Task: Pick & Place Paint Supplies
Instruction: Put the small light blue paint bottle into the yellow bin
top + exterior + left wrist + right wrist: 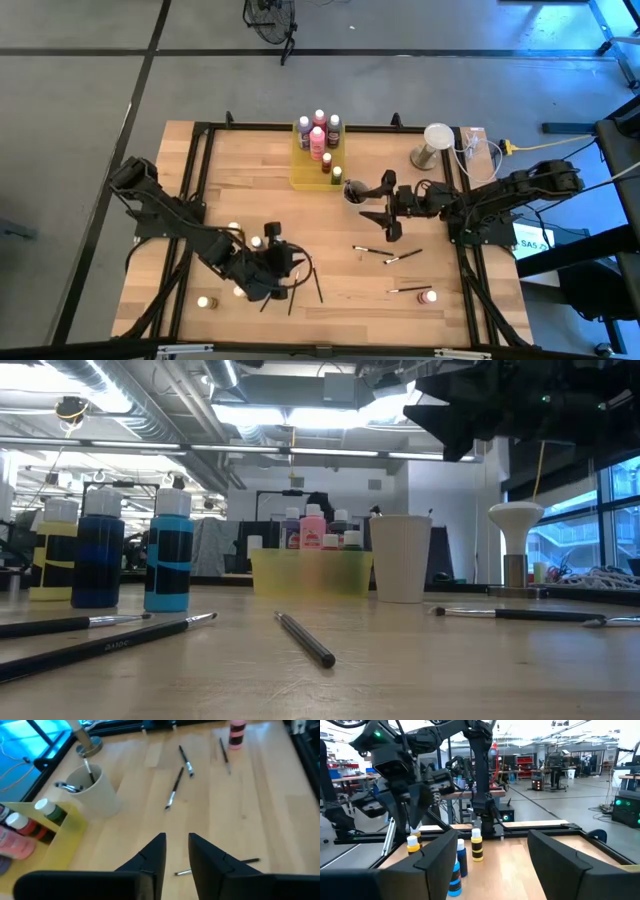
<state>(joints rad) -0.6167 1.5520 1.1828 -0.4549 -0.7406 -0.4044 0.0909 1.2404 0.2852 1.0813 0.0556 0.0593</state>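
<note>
Wooden table strewn with thin dark brushes.
Right gripper hangs beside the pale round cup, fingers wide apart; left gripper shows a narrow gap, empty.

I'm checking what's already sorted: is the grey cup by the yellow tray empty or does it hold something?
Not empty. The left wrist view shows brushes standing inside the cup.
</note>
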